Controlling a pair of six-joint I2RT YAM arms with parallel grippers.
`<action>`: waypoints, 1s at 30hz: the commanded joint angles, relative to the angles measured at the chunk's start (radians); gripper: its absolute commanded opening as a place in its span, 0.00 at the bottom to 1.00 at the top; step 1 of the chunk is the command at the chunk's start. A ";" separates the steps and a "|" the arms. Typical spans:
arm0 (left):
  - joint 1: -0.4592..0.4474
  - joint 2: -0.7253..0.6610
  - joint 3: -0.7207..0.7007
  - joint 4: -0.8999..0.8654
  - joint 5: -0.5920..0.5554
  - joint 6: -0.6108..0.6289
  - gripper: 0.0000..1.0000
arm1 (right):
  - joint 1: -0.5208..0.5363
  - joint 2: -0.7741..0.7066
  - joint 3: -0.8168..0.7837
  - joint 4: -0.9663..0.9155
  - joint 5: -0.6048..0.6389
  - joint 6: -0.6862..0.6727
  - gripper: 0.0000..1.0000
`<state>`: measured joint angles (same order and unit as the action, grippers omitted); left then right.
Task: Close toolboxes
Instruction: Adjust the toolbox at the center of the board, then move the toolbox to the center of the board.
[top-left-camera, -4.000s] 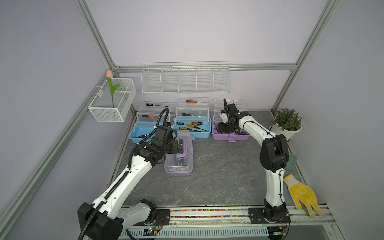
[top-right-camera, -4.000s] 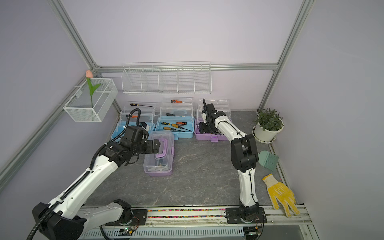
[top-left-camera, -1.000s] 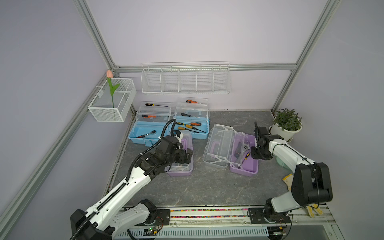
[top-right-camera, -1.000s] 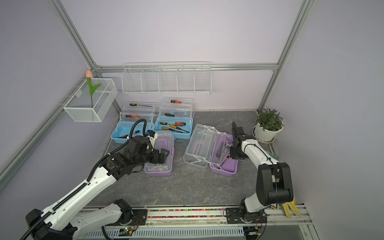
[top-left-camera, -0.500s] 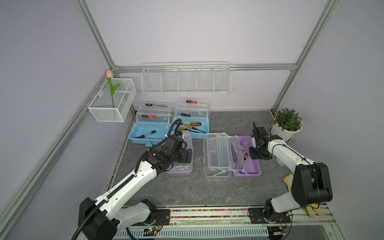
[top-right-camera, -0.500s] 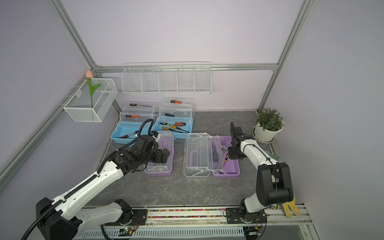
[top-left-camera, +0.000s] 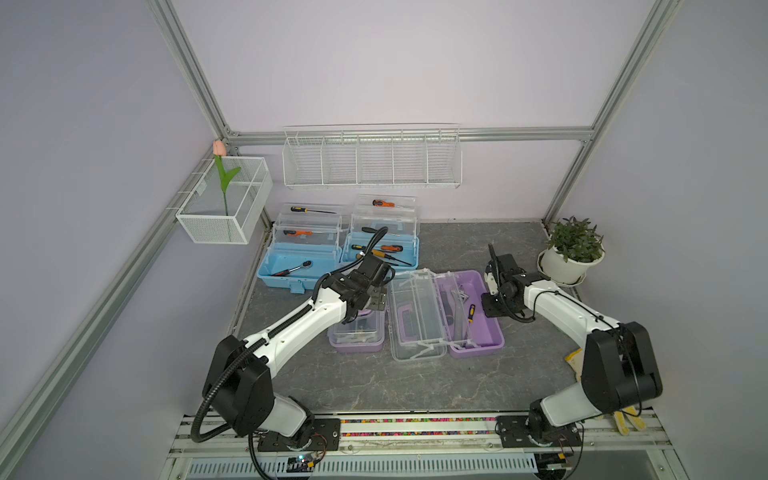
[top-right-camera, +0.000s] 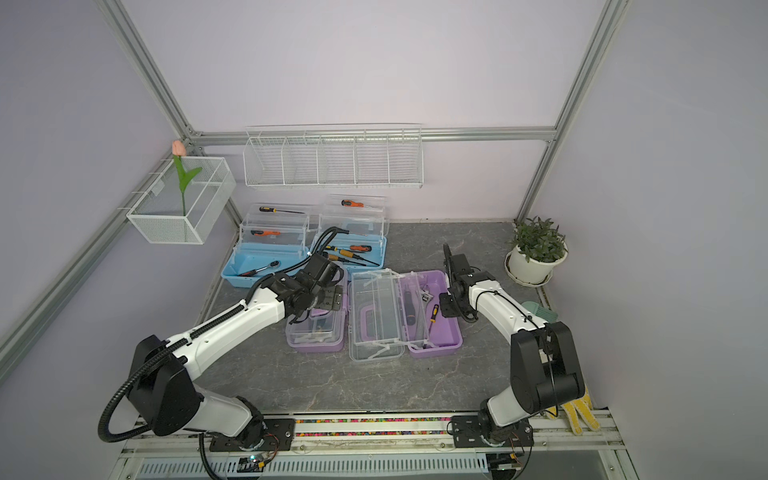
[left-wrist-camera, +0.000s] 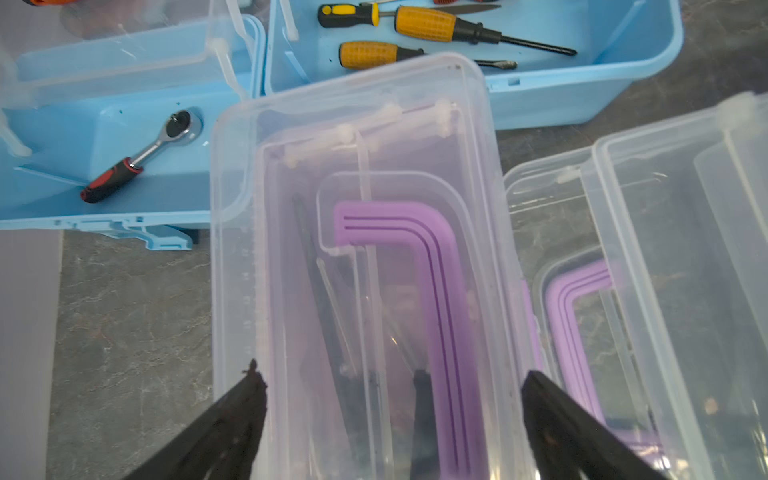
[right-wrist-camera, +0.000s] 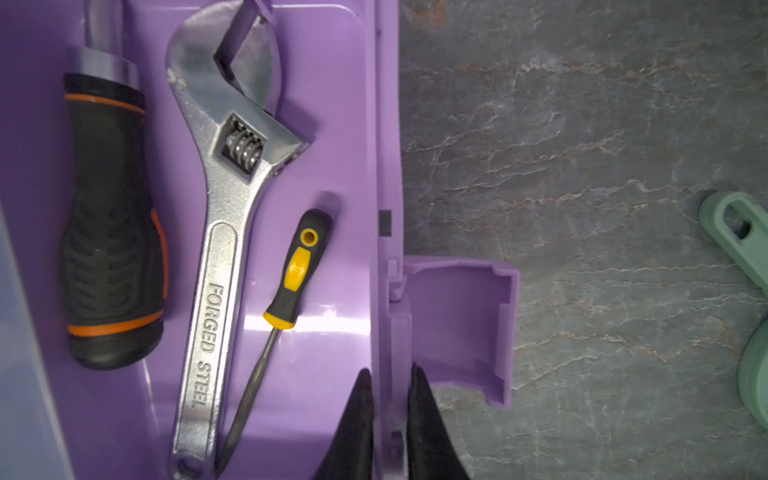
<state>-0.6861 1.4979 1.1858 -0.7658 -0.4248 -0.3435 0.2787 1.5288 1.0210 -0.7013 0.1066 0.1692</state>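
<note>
Right gripper was clamped on the side wall of the open purple toolbox, beside its latch, mid-table. Left gripper hung spread wide, gripping nothing, over the closed purple toolbox alongside. Blue toolboxes stood open behind.

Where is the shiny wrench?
Right wrist view: the wrench lies in the right-hand open purple toolbox, between a black handle and a yellow screwdriver.
</note>
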 joint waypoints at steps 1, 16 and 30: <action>0.000 0.071 -0.013 -0.121 -0.093 -0.003 0.97 | 0.025 -0.008 -0.038 -0.029 -0.126 0.054 0.13; 0.111 -0.011 -0.112 -0.207 -0.153 -0.038 0.97 | 0.033 -0.045 -0.088 -0.003 -0.153 0.072 0.13; 0.034 -0.151 0.061 -0.272 -0.037 -0.084 0.92 | 0.024 -0.060 -0.094 0.011 -0.183 0.069 0.12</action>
<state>-0.6010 1.4029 1.1831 -0.9615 -0.4950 -0.3897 0.2943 1.4746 0.9600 -0.6571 0.0280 0.2359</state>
